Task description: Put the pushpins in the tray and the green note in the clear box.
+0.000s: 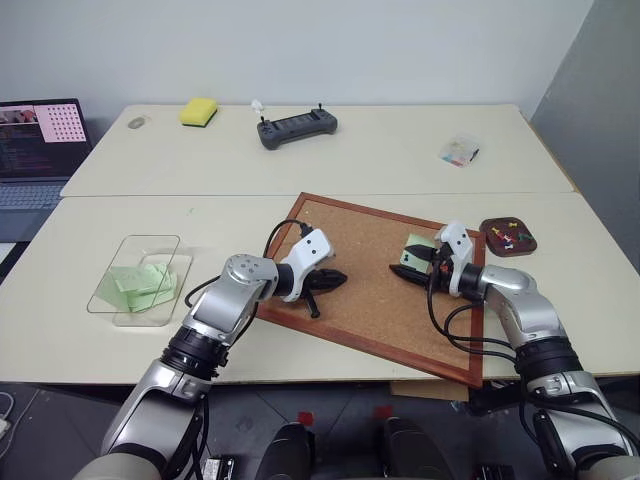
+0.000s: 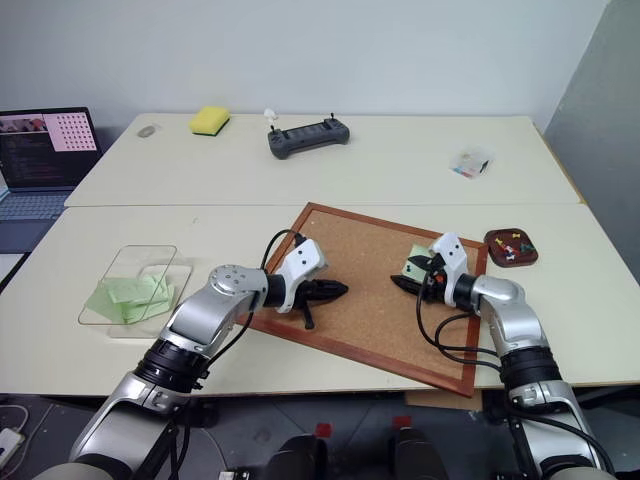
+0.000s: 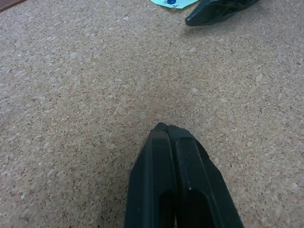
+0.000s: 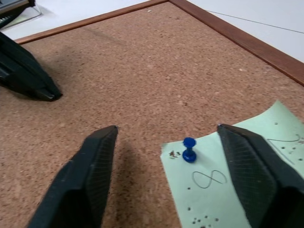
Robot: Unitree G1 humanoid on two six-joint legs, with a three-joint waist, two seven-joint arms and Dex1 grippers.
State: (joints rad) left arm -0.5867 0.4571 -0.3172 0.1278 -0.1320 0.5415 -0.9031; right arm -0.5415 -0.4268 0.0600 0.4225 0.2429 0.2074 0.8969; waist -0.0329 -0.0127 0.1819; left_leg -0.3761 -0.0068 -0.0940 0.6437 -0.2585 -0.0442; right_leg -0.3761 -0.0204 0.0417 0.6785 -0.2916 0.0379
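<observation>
The green note (image 4: pixel 228 185) lies on the right part of the corkboard (image 1: pixel 370 300), held there by a blue pushpin (image 4: pixel 189 149) near its edge. My right gripper (image 4: pixel 167 130) is open low over the board, its fingers (image 4: pixel 97 166) standing either side of the pin without touching it. My left gripper (image 1: pixel 335 280) is shut on nothing and rests on the cork at the board's left part, pointing toward the note. The maroon tray (image 1: pixel 508 249) sits on the table just right of the board and holds several coloured pushpins (image 1: pixel 512 236). The clear box (image 1: pixel 135 250) stands at the table's left with green notes inside.
At the back of the table are a yellow sponge (image 1: pixel 199 112), a dark handheld controller (image 1: pixel 297 128) and a small clear packet (image 1: pixel 459 152). A laptop (image 1: pixel 35 150) sits at the far left. The board's wooden frame (image 1: pixel 330 330) lies flat on the table.
</observation>
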